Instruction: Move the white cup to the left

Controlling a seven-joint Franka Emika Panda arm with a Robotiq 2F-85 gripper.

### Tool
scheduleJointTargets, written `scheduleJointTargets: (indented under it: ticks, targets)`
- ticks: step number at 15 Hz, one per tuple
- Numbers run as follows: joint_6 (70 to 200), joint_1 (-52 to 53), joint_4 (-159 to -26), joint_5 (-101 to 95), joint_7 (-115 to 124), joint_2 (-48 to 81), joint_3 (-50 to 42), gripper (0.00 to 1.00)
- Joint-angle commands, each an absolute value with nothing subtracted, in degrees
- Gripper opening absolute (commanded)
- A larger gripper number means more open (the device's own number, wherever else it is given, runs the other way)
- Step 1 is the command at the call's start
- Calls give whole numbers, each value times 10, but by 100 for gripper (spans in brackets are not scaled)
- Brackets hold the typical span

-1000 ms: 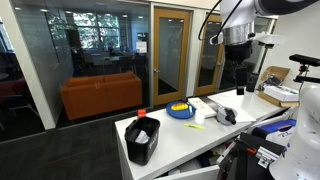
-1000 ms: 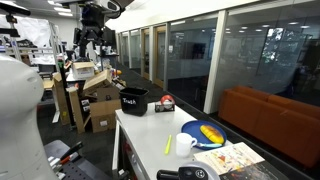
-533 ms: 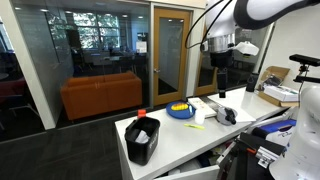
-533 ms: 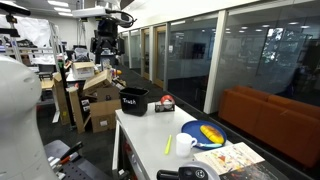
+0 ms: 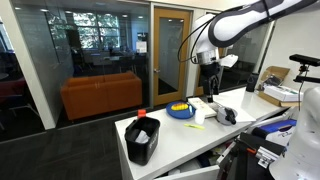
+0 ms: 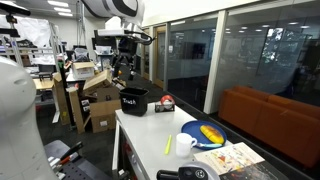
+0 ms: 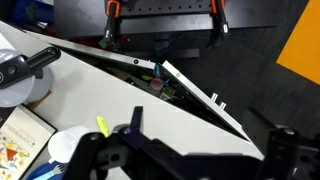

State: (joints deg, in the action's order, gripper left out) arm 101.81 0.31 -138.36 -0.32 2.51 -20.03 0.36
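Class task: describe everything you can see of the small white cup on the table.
The small plain white cylindrical cup looks smooth and unmarked; its material is unclear. It stands upright, mouth up, on the white table, right beside the blue round dish, with a thin yellow marker lying nearby. Nothing grips it; whether it touches the dish cannot be told.

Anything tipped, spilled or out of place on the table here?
Nothing stands out. The white cup stands upright beside the blue dish, the black bin is upright at the other end of the table, and the pincer hangs open in the air, holding nothing.
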Motion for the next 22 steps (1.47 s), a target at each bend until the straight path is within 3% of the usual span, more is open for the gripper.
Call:
scheduleJointTargets:
  ticks: [1,22]
  targets:
    - [1036,-18,-1373,-4,38,-171,-13,100]
    - [1148,-85,-1335,-4,45,-54,-91,100]
